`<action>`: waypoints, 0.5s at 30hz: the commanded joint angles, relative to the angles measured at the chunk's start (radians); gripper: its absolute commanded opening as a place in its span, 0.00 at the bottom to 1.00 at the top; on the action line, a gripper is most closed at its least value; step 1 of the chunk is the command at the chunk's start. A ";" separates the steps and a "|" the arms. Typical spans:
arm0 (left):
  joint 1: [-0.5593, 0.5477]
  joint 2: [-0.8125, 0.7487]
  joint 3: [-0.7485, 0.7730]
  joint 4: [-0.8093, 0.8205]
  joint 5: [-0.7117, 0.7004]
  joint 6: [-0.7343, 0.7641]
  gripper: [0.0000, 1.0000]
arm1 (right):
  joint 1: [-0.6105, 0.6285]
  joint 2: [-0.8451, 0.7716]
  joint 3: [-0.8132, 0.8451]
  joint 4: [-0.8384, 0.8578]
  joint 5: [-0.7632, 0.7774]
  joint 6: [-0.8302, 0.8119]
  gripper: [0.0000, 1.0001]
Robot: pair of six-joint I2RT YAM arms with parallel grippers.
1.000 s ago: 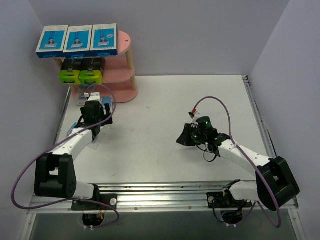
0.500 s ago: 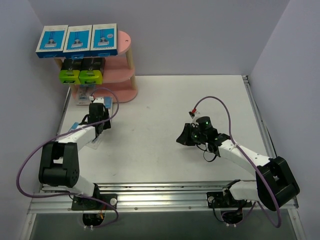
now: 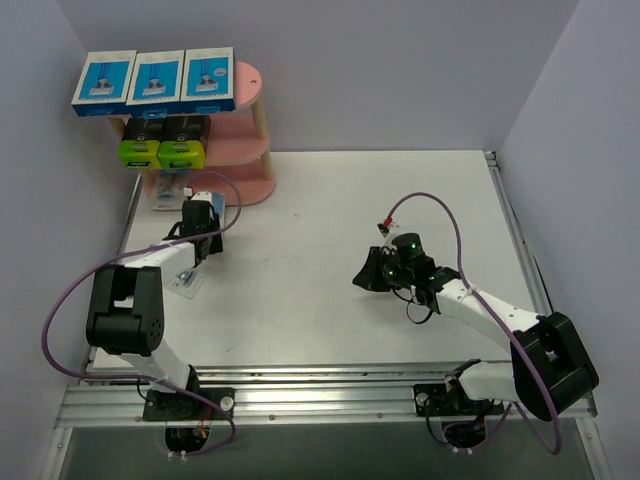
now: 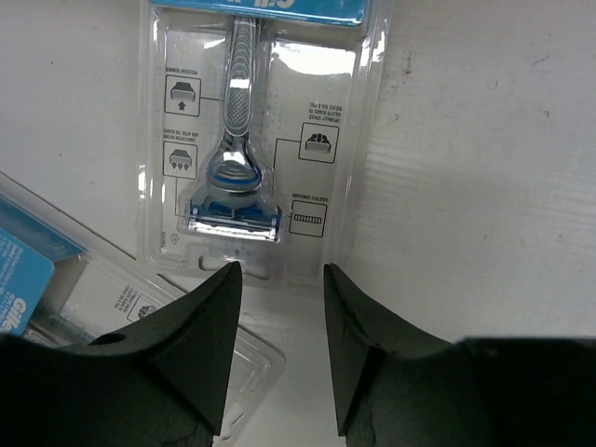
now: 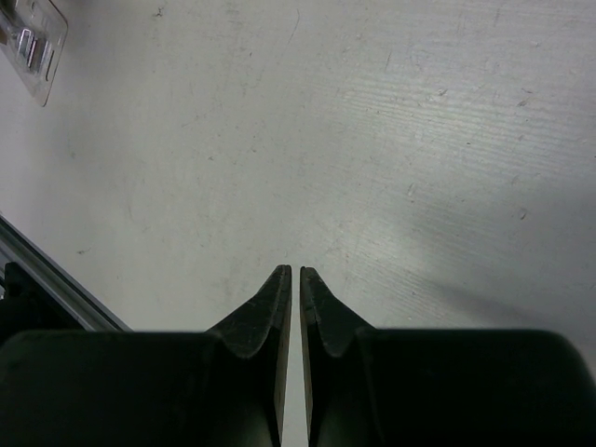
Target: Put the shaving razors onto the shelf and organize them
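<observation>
The pink shelf (image 3: pixel 248 120) stands at the table's far left. Three blue-and-white boxes (image 3: pixel 155 80) stand on its top board. Two black boxes with lime-green ends (image 3: pixel 162 142) sit on the middle board. A clear blister pack (image 3: pixel 168 190) stands on the bottom board. My left gripper (image 3: pixel 201 215) is open and empty in front of the shelf. In the left wrist view its fingertips (image 4: pixel 223 279) hover at the near edge of a blister-packed razor (image 4: pixel 247 140) lying flat. A second blister pack (image 4: pixel 84 289) lies beside it. My right gripper (image 5: pixel 295 272) is shut and empty over bare table.
One blister pack (image 3: pixel 185 283) lies on the table by the left arm; its corner shows in the right wrist view (image 5: pixel 33 42). Grey walls close the left, back and right. A metal rail (image 3: pixel 320 385) runs along the near edge.
My left gripper has come down closer to the table and turned a little. The right arm has not moved.
</observation>
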 commanded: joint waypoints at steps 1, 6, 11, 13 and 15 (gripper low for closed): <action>0.007 0.032 0.053 0.059 0.016 0.019 0.49 | -0.001 0.012 0.008 0.016 0.015 -0.019 0.05; 0.007 0.068 0.073 0.061 0.022 0.026 0.47 | -0.003 0.026 0.011 0.017 0.017 -0.022 0.04; 0.008 0.089 0.087 0.054 0.025 0.029 0.46 | -0.006 0.041 0.021 0.019 0.018 -0.029 0.04; 0.010 0.095 0.091 0.054 0.025 0.026 0.46 | -0.008 0.052 0.022 0.026 0.018 -0.029 0.04; 0.011 0.104 0.097 0.056 0.025 0.026 0.45 | -0.008 0.064 0.024 0.032 0.014 -0.029 0.04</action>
